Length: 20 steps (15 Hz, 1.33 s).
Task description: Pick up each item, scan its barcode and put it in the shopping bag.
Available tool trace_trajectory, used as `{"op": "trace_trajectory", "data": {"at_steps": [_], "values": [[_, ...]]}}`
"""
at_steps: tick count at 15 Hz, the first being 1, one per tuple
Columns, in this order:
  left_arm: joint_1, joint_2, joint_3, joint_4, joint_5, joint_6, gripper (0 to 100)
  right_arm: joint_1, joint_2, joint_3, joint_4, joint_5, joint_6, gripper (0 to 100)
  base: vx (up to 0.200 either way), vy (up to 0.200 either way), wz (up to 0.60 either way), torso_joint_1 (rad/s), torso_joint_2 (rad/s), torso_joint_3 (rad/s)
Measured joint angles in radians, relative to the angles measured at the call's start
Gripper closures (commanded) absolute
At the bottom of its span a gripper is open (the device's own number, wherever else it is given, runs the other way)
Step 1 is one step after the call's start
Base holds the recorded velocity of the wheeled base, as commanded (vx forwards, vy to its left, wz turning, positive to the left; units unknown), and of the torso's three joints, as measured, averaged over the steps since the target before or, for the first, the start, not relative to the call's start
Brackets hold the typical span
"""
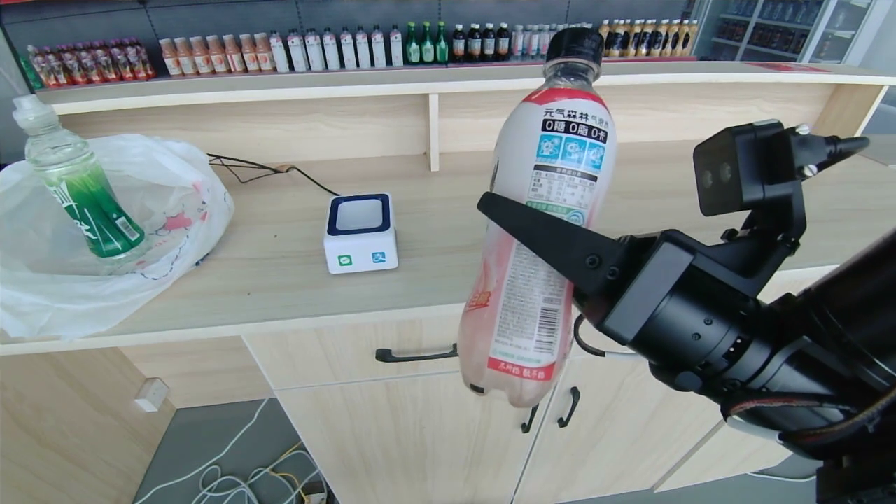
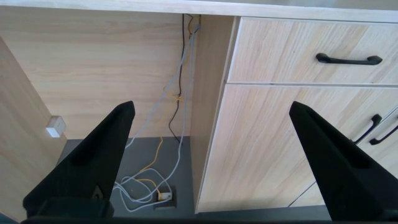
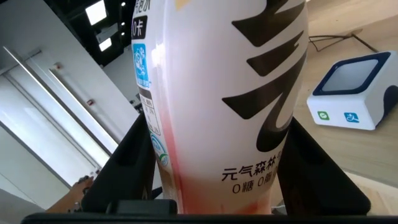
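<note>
My right gripper (image 1: 521, 231) is shut on a pink drink bottle (image 1: 542, 231) with a black cap, held nearly upright in the air in front of the counter, its barcode side turned toward the head camera. Up close, the bottle (image 3: 230, 93) sits between the two black fingers. The white scanner box (image 1: 360, 233) with a dark blue-rimmed top stands on the counter to the bottle's left, seen too as the scanner (image 3: 354, 90). A green-labelled bottle (image 1: 73, 178) stands inside the white plastic shopping bag (image 1: 168, 210) at the counter's left end. My left gripper (image 2: 211, 168) is held open in front of the counter, facing the cabinet.
The wooden counter (image 1: 434, 231) has a raised back shelf with a divider. Rows of drink bottles (image 1: 350, 47) line the far shelf. Below are cabinet doors and a drawer with black handles (image 2: 348, 60). Cables (image 2: 149, 186) lie on the dark floor in the recess.
</note>
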Motion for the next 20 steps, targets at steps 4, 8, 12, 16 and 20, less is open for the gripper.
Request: {"op": "trace_trajectory", "data": {"at_steps": [4, 8, 12, 16, 20], "values": [[0.000, 0.000, 0.000, 0.000, 0.000, 0.000, 0, 0.000, -0.011, 0.028, -0.001, -0.001, -0.092, 100, 0.000, 0.000, 0.00, 0.000, 0.00, 0.000], [0.000, 0.000, 0.000, 0.000, 0.000, 0.000, 0, -0.005, -0.013, 0.086, 0.002, -0.037, -0.193, 100, 0.000, 0.000, 0.00, 0.000, 0.00, 0.000], [0.000, 0.000, 0.000, 0.000, 0.000, 0.000, 0, -0.043, -0.001, 0.089, 0.033, -0.153, -0.373, 100, 0.000, 0.000, 0.00, 0.000, 0.00, 0.000], [0.000, 0.000, 0.000, 0.000, 0.000, 0.000, 0, -0.139, 0.011, 0.090, 0.034, -0.207, -0.574, 100, 0.000, 0.000, 0.00, 0.000, 0.00, 0.000], [0.000, 0.000, 0.000, 0.000, 0.000, 0.000, 0, -0.237, 0.013, 0.090, 0.009, -0.208, -0.691, 100, 0.000, 0.000, 0.00, 0.000, 0.00, 0.000]]}}
